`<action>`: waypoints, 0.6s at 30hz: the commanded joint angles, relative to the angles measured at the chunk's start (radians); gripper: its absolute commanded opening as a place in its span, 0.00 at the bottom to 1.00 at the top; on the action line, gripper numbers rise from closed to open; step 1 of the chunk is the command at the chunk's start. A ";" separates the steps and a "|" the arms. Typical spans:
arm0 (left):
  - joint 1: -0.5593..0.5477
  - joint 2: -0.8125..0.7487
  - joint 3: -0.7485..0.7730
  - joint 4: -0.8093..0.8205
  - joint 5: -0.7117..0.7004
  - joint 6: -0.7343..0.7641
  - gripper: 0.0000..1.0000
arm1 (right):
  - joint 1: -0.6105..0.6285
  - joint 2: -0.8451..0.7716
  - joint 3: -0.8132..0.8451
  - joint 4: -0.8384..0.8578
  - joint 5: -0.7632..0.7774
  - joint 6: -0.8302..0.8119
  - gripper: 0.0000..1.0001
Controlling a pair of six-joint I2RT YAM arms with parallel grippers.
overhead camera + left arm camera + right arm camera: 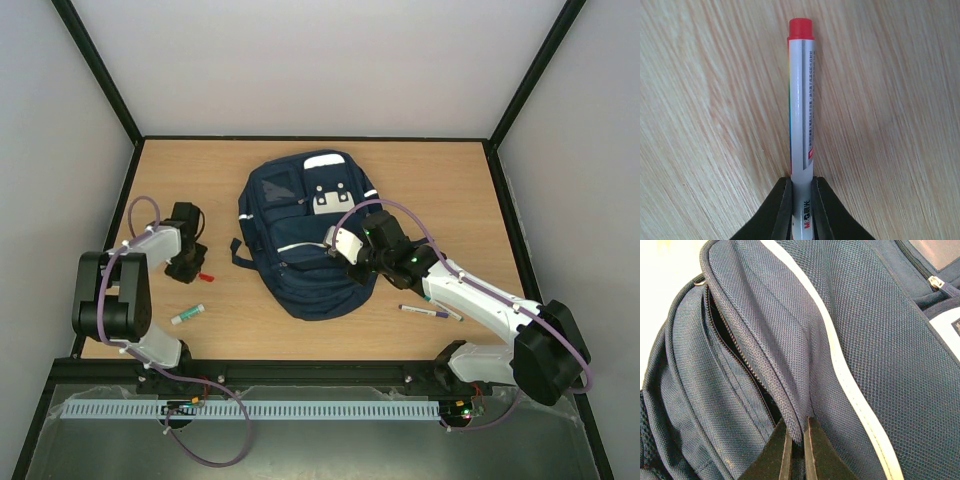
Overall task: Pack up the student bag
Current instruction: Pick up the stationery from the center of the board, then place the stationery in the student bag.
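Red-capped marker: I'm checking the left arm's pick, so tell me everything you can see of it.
The red-capped marker is a slim white plastic cylinder with a red cap on its far end, small grey print and a coloured stripe along the barrel. It points straight away from the left gripper, whose black fingers press its near end from both sides. It seems to lie flat on the wooden table.

Left arm (110,295) folded, left hand (801,184) pointing down and clamped, right arm (480,300) stretched forward-left, right hand (795,429) pinched tight.
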 commanded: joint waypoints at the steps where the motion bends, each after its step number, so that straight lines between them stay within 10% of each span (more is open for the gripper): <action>1: -0.060 0.014 -0.015 -0.022 0.071 0.114 0.02 | 0.001 -0.004 -0.013 -0.041 -0.051 0.003 0.04; 18: -0.456 -0.442 -0.021 -0.078 -0.121 0.345 0.02 | -0.002 0.002 -0.005 -0.040 -0.037 0.018 0.03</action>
